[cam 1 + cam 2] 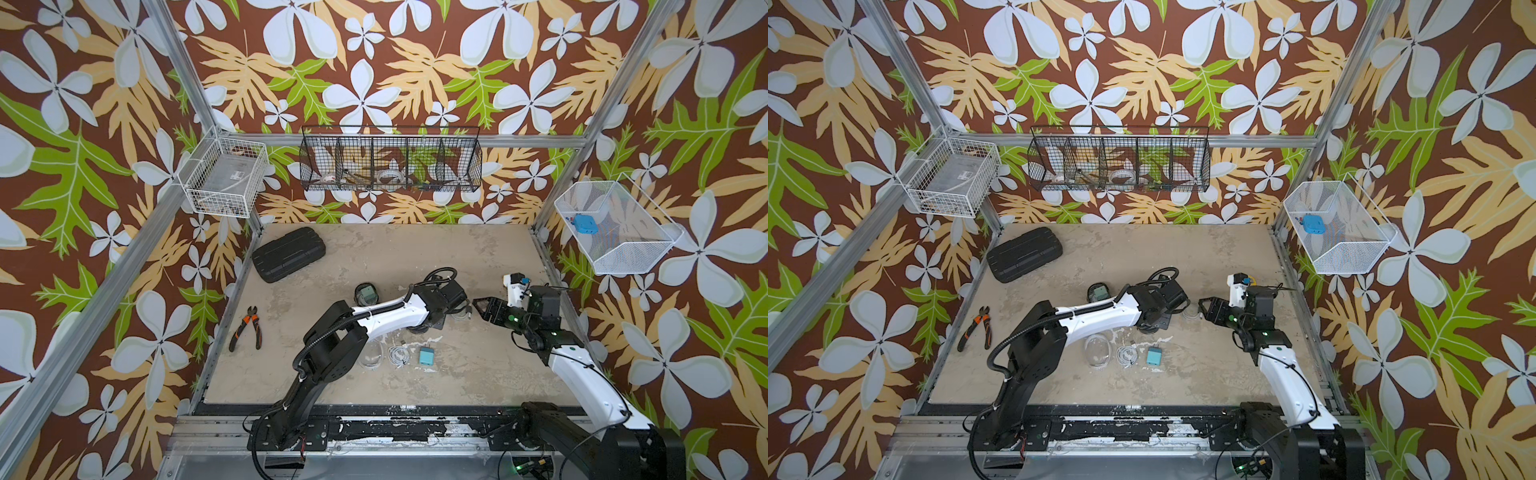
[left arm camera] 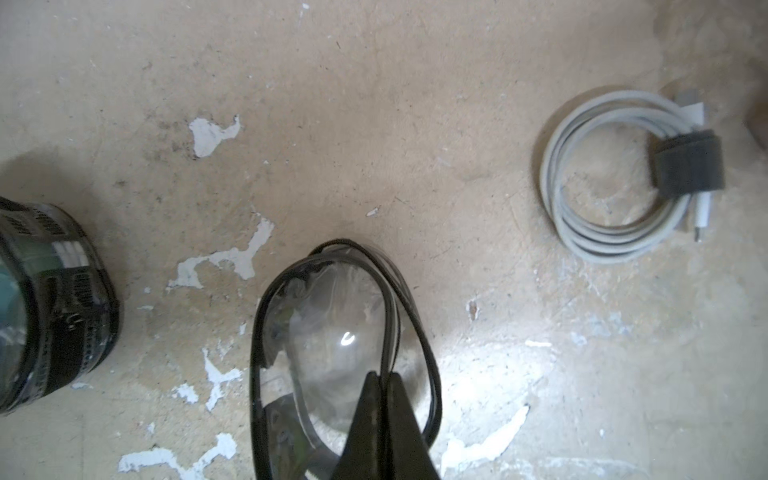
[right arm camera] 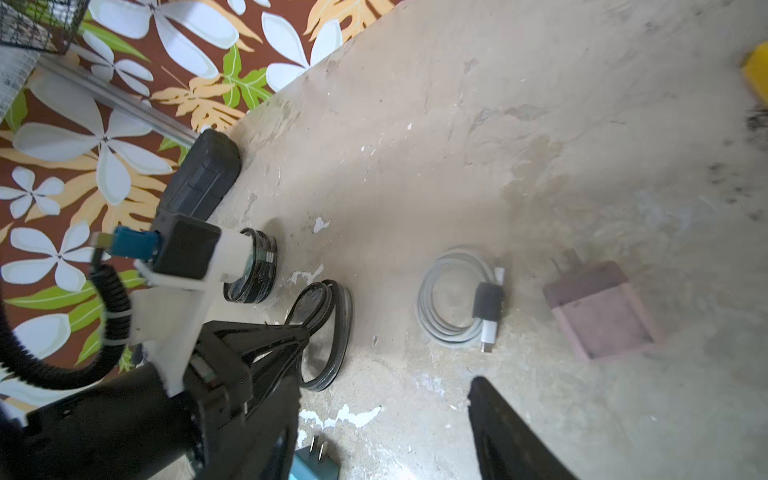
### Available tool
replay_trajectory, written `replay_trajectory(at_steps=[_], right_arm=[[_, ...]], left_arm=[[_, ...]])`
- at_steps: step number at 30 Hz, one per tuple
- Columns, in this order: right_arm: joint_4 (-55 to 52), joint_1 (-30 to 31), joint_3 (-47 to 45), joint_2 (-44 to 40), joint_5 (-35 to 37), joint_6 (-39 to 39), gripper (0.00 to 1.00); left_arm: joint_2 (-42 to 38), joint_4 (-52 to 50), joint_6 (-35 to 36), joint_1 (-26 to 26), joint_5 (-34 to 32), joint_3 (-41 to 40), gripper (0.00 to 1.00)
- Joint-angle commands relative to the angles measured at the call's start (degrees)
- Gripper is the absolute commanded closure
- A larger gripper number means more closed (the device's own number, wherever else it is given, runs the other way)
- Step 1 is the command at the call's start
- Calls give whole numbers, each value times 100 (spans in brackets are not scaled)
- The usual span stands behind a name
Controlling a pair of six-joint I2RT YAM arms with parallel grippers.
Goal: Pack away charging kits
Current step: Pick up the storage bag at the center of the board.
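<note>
In both top views, orange-handled pliers [image 1: 247, 328] lie at the left of the counter [image 1: 457, 257], below a black ribbed case [image 1: 289, 253]. Right of them, nearer the middle, a shut black-rimmed pouch [image 1: 356, 293] holds a mint green plug [image 1: 367, 296]. Lower in the frame, three things lie in a row, near one another but apart: a clear-rimmed pouch [image 1: 372, 353], a coiled white cable [image 1: 398, 355] and a teal plug [image 1: 426, 356].

The left gripper [image 2: 380, 376] is at centre. In the left wrist view its fingers [image 2: 365, 415] are pressed together on the rim of a second black-rimmed pouch [image 2: 332, 328], which is tipped up on edge with its rims parted. In the right wrist view, a second white cable [image 3: 453, 307], bound by a black strap, lies flat just right of that pouch. A dusty pink plug [image 3: 602, 316] lies right of that.

The right gripper [image 1: 477, 309] hovers right of centre; its fingers [image 3: 498, 432] stand apart with nothing between them. At far right, a white mesh basket [image 1: 615, 257] on the wall holds a blue gadget [image 1: 584, 224].
</note>
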Motion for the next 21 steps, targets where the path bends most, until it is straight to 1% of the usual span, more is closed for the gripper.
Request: replay_trajectory(at_steps=[1, 5, 7, 8, 10, 12, 19, 21], right_arm=[[-110, 88, 267, 382, 74, -358, 44], [-461, 105, 723, 964, 477, -767, 45], [-461, 159, 823, 1268, 489, -776, 48], [-498, 239, 861, 1385, 627, -808, 48], [-585, 461, 990, 1605, 1077, -916, 43], [-582, 534, 1068, 1817, 1216, -921, 41], [-705, 840, 1506, 2660, 1872, -1037, 41], [-707, 918, 1596, 2802, 1946, -1027, 42]], left_arm=[[-451, 729, 45, 71, 181, -541, 100], [-1097, 1535, -16, 268, 613, -1435, 100], [-1342, 1983, 33, 353, 893, -1803, 100], [-1388, 2028, 41, 378, 930, -1862, 100], [-1476, 2136, 62, 383, 934, -1946, 100], [-1577, 2302, 24, 391, 867, -2067, 100], [-1782, 2663, -63, 470, 772, -2282, 100], [-1801, 2649, -44, 480, 773, -2251, 100]])
